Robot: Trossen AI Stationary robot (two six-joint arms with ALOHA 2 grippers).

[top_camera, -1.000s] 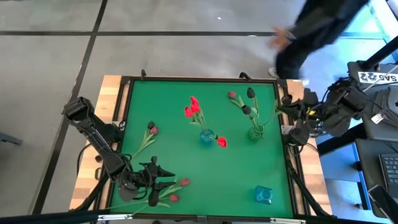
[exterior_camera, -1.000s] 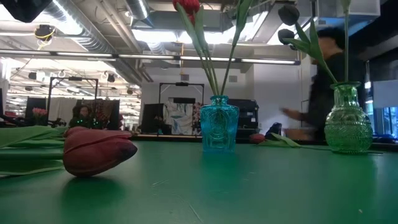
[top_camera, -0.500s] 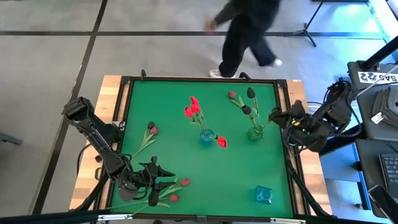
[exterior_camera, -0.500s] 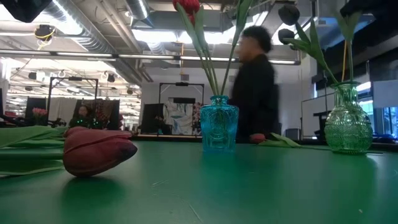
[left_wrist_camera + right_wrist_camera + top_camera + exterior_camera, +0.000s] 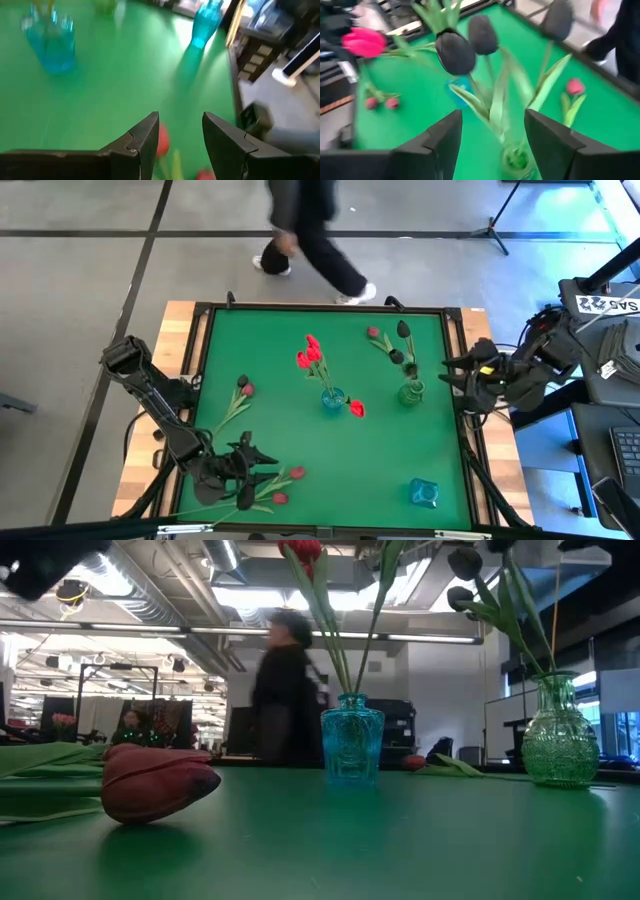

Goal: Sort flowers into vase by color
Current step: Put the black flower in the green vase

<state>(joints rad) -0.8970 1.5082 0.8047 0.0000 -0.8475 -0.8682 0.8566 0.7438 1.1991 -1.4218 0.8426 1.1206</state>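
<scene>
Red tulips [image 5: 310,355] stand in a blue vase [image 5: 332,400] at mid-table. Dark maroon tulips [image 5: 456,50] stand in a green vase [image 5: 412,392] and a pink one lies behind it. My right gripper [image 5: 448,370] is open beside that vase, at the table's right edge, and the stems rise just ahead of its fingers [image 5: 492,145]. My left gripper [image 5: 268,470] hovers open near the front left. Below and between its fingers lies a red flower head [image 5: 162,140], and a second one [image 5: 280,498] lies close by. Another tulip [image 5: 243,387] lies on the table farther left.
A red tulip leans out to the side from the blue vase. A second blue vase [image 5: 424,493] stands at the front right. A person [image 5: 305,225] walks past behind the far edge. The wooden rim [image 5: 178,350] frames the green mat.
My right gripper has opened beside the green vase. The tulip stem that stood upright over that vase now leans in it with the others. The person has walked from right to left behind the table.
</scene>
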